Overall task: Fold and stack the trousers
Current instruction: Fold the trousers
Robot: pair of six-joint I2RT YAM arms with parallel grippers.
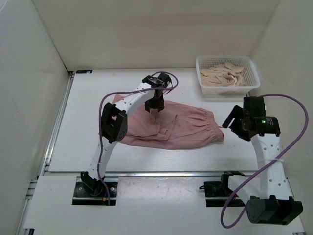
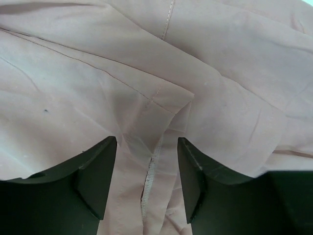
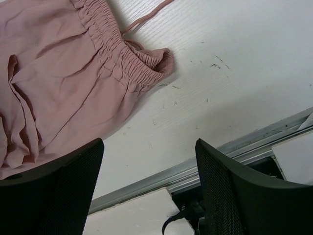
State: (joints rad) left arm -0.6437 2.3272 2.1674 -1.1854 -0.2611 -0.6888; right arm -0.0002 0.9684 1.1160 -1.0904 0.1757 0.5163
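Trousers (image 1: 171, 128) lie spread mid-desk (image 1: 83, 142), elastic waistband (image 3: 122, 58) out at three o'clock. Left hand (image 2: 146, 161) sits parted over a seam, gripping nothing; right hand (image 3: 149, 166) is wide and empty beside the waistband. Soft, light, floppy cloth, so I'd pinch the waistband or a hem edge, where it's thickest.

This is a robot lab test cell. A bare white table (image 1: 88, 147) is boxed in by plain white panels (image 1: 29, 98) on the left, far and right. An aluminium rail (image 1: 161, 174) runs along the near edge, where the left arm (image 1: 115, 122) and right arm (image 1: 269, 156) are bolted down, trailing purple cables (image 1: 221, 215). The tabletop is scuffed. The only household things are pink trousers (image 1: 181, 127) mid-table and a white basket (image 1: 225, 57) of pale cloth at the far right.
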